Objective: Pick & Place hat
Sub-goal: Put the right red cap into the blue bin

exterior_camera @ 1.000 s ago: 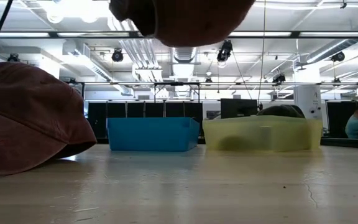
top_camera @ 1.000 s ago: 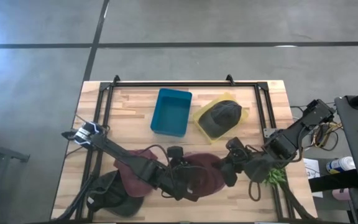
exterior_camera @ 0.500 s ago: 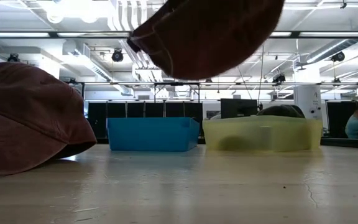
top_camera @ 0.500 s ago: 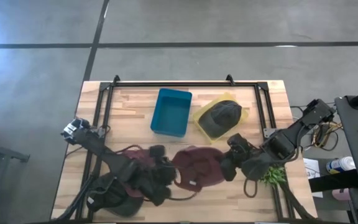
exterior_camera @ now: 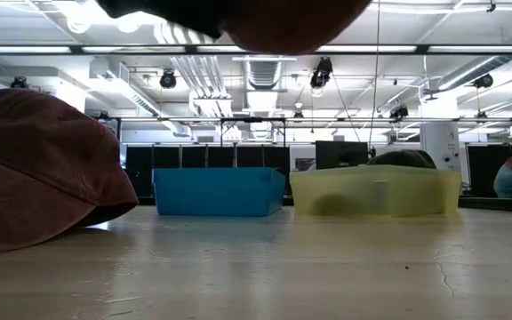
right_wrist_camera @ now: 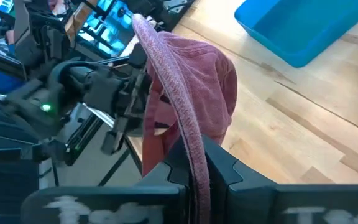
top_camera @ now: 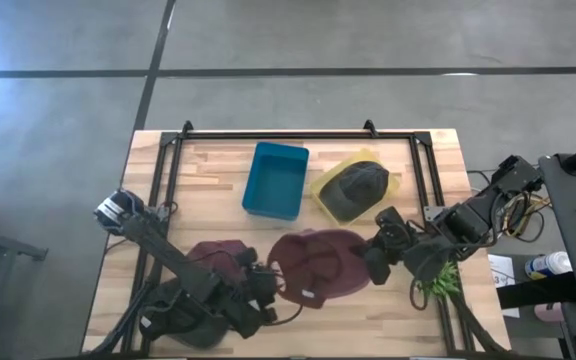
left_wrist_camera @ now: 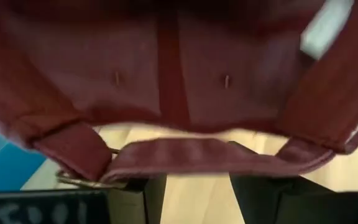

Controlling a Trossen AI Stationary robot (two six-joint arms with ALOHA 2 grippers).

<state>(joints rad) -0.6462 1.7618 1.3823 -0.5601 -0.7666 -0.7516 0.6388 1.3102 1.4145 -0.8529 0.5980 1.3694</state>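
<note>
A maroon hat (top_camera: 318,265) hangs clear of the table, its underside up; in the low view only its lower bulge (exterior_camera: 238,13) shows at the top. My right gripper (top_camera: 376,258) is shut on it from the table's right. My left gripper (top_camera: 258,288) is open on the hat's left; its back strap (left_wrist_camera: 197,155) lies just beyond the fingertips, and I cannot tell if they touch. A second maroon hat (top_camera: 211,260) rests crown up on the table (exterior_camera: 43,169). A dark grey hat (top_camera: 358,188) sits in the yellow bin (top_camera: 393,185). My right gripper pinches the maroon hat's brim (right_wrist_camera: 194,155) between its two fingers (right_wrist_camera: 229,171), the brim standing edge-on in the gap. The fingers come roughly level from the table's right. The hat is lifted clear, its crown (right_wrist_camera: 213,74) reaching away from the fingers toward the left arm.
A blue bin (top_camera: 276,180) stands left of the yellow one at the far middle. A dark hat (top_camera: 173,315) lies at the near left corner under the left arm. Something green (top_camera: 443,282) sits by the right edge. Black frame rails (top_camera: 168,190) run along the table's sides.
My left gripper has drawn back toward the table's left, away from the maroon hat. My right gripper has moved a little toward the far right, carrying the hat with it. The hat tipped lower in the low view, then rose again.
</note>
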